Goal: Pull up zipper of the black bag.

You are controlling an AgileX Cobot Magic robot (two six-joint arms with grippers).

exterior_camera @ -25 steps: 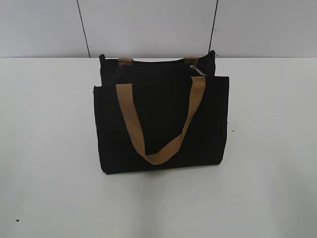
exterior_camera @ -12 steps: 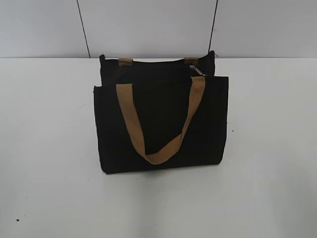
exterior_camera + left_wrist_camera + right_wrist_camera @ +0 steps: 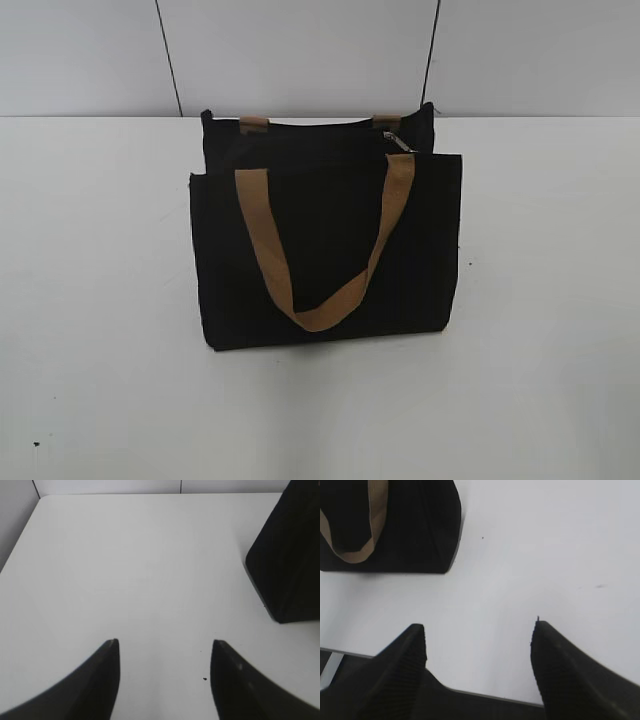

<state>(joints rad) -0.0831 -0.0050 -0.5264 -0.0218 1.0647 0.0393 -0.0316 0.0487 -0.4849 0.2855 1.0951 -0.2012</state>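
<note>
The black bag [image 3: 330,250] stands upright mid-table with a tan handle [image 3: 320,260] hanging down its front. The small silver zipper pull [image 3: 400,141] shows at the top right of the bag. Neither gripper shows in the exterior view. My left gripper [image 3: 165,642] is open and empty over bare table, the bag's side [image 3: 290,565] to its upper right. My right gripper [image 3: 480,626] is open and empty over the table, the bag [image 3: 415,525] at upper left with its tan handle [image 3: 365,530].
The white table [image 3: 550,300] stretches around the bag. A grey panelled wall [image 3: 300,50] stands behind. The table's near edge [image 3: 495,697] runs just under my right gripper. A small dark speck [image 3: 204,679] lies on the table.
</note>
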